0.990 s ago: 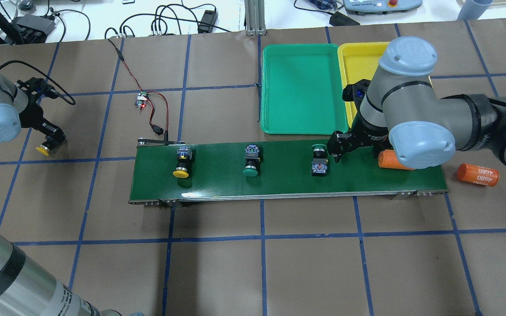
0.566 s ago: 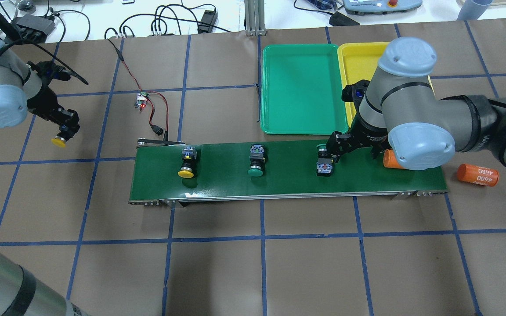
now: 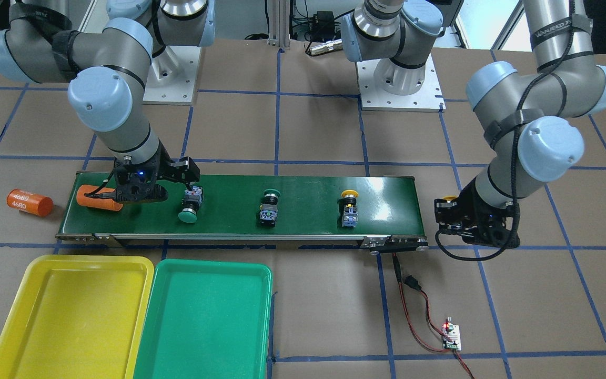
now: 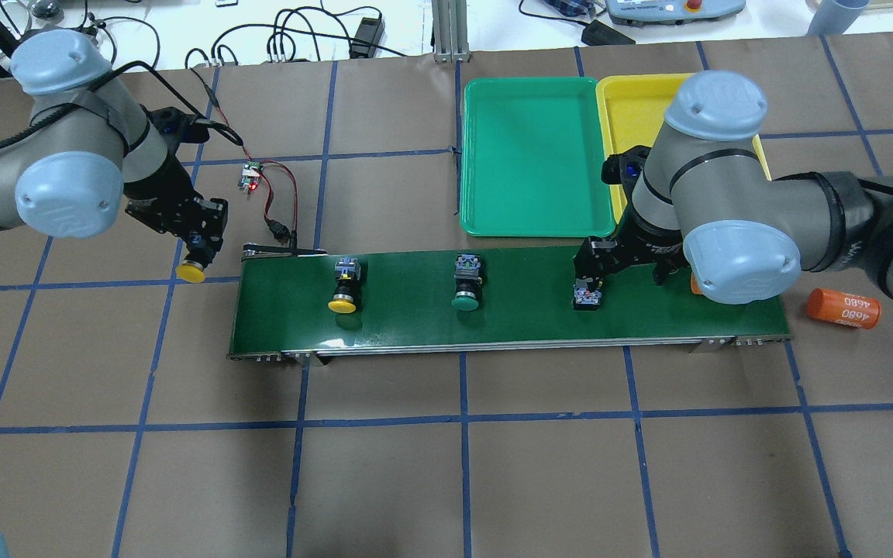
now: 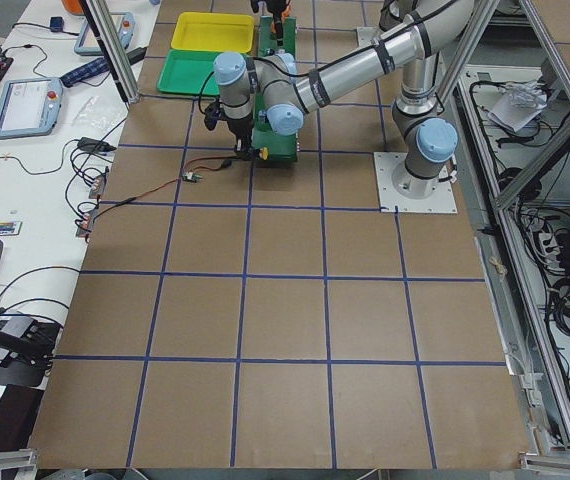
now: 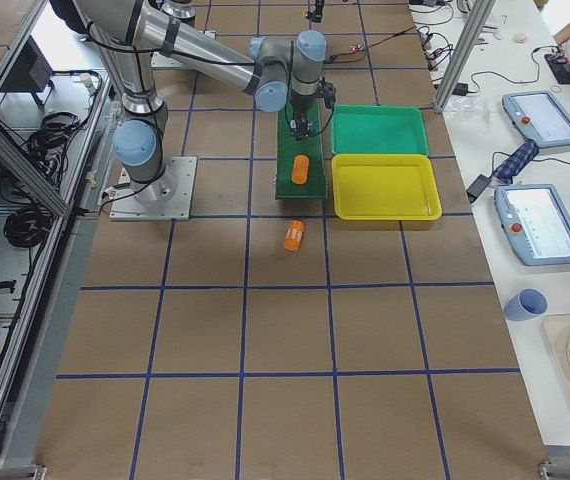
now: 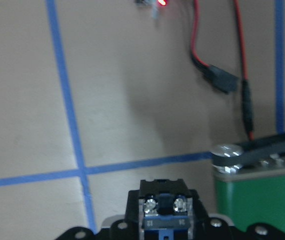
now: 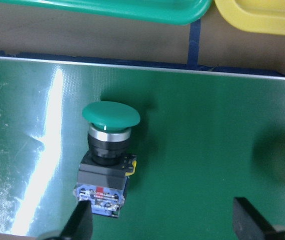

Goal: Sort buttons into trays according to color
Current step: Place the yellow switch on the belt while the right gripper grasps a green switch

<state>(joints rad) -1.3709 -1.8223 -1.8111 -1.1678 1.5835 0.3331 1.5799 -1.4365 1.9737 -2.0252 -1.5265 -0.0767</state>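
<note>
"Over the conveyor belt (image 4: 508, 318), is the right gripper (image 8: 165, 225) clamping the green button (image 8: 110, 150)?"

"No, its wrist camera is showing spread fingers (image 8: 82, 222). The left gripper (image 4: 200, 246) is clutching a yellow button (image 4: 191, 271) beside the belt."

Belt (image 4: 400, 325) carries left button (image 4: 344, 285), middle button (image 4: 466, 284), right button (image 4: 587, 295); fourth button (image 4: 191, 271) hangs off its left end. Behind, left tray (image 4: 528, 155) sits beside right tray (image 4: 632, 108). A cylinder (image 3: 86, 202) seemingly rides the belt's right end.
</note>
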